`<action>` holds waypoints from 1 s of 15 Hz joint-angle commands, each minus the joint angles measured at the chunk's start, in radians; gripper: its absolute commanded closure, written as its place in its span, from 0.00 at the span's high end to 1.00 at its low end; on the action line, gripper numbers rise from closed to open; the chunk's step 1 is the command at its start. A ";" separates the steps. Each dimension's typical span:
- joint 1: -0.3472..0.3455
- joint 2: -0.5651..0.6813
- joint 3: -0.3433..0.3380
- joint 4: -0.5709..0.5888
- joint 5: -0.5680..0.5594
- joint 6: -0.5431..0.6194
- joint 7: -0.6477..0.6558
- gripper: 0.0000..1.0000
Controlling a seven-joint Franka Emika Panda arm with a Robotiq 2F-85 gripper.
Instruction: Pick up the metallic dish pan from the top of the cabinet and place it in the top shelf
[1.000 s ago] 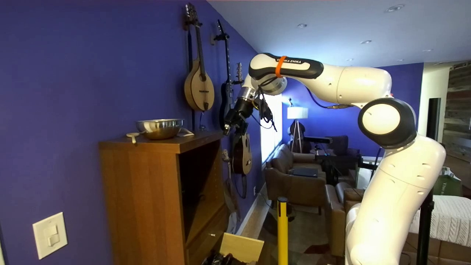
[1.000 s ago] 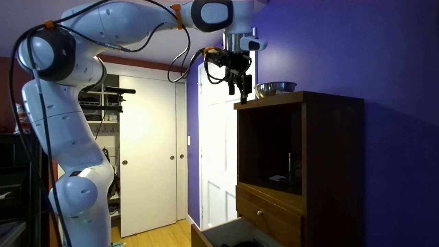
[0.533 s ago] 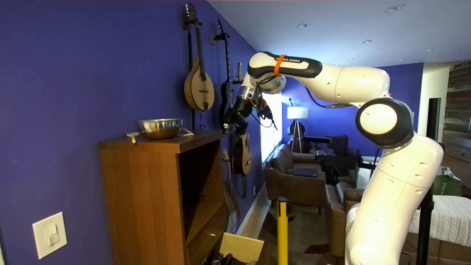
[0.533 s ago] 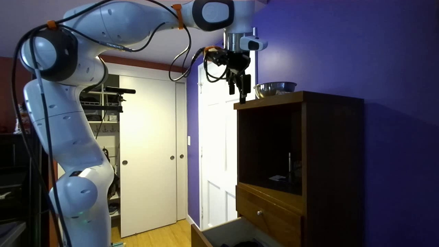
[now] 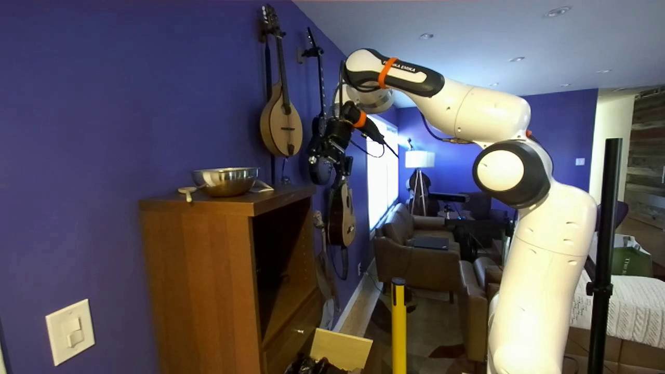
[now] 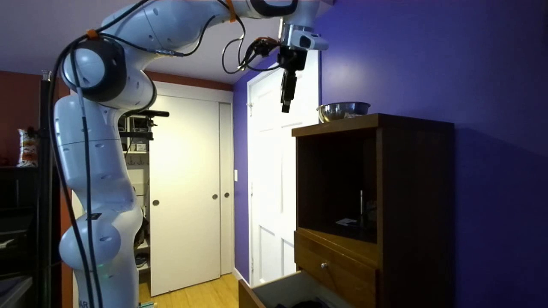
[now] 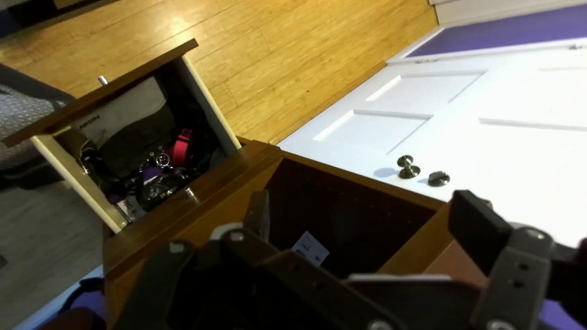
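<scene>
On top of the cabinet (image 5: 200,275), near its side edge, metallic dish pan (image 5: 227,183) sat upright; gripper (image 7: 366,213) hung out past the front edge, jaws spread wide

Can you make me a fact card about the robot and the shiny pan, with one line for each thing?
Shiny thing: metallic dish pan
Where it sits: on top of the brown wooden cabinet
Gripper: open, holding nothing, apart from the pan
Top shelf: no pan in it; a white printed paper lies inside
Open drawer: a jumble of things, including a red band
Hanging on the wall: a mandolin-shaped instrument and guitars
Job done: not yet
</scene>
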 commanded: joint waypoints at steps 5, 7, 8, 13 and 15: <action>-0.019 0.198 0.071 0.294 0.117 0.159 0.480 1.00; 0.007 0.227 0.081 0.309 0.113 0.265 0.551 1.00; 0.013 0.239 0.092 0.315 0.106 0.307 0.572 1.00; 0.044 0.256 0.109 0.277 0.050 0.438 0.571 1.00; 0.051 0.269 0.113 0.278 0.044 0.448 0.571 1.00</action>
